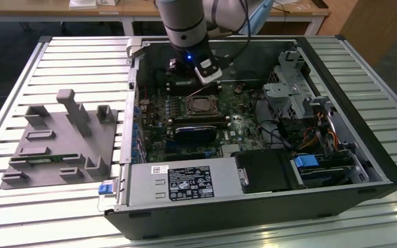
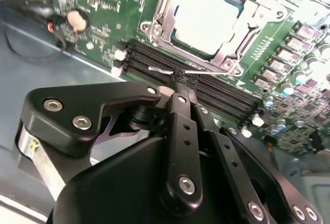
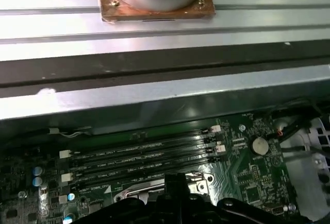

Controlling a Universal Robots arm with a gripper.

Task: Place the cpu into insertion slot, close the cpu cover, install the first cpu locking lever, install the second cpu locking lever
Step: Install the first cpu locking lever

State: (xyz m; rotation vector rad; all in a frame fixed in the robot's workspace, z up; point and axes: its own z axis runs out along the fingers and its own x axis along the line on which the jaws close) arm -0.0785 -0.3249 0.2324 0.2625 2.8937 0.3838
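The cpu [image 2: 206, 18] lies flat in the insertion slot on the green board, its silvery top showing through the window of the cpu cover [image 2: 242, 36], which is folded down over it. In the exterior view the cpu [image 1: 202, 106] sits mid-board inside the open computer case. My gripper [image 2: 183, 81] is shut, fingertips together at the socket's edge beside the memory slots. The tips touch a thin metal locking lever [image 2: 211, 68] that slants up from the socket's corner over the memory slots. In the first wrist view the gripper [image 3: 174, 178] hangs just over the cover's rim.
Long black memory slots [image 2: 221, 95] lie right beside the fingertips. The case wall [image 3: 154, 95] rises just beyond them. A drive cage [image 1: 295, 88] and cables fill the exterior view's right; the power supply [image 1: 184, 181] is at the front. A grey fixture [image 1: 60, 139] stands on the table at the left.
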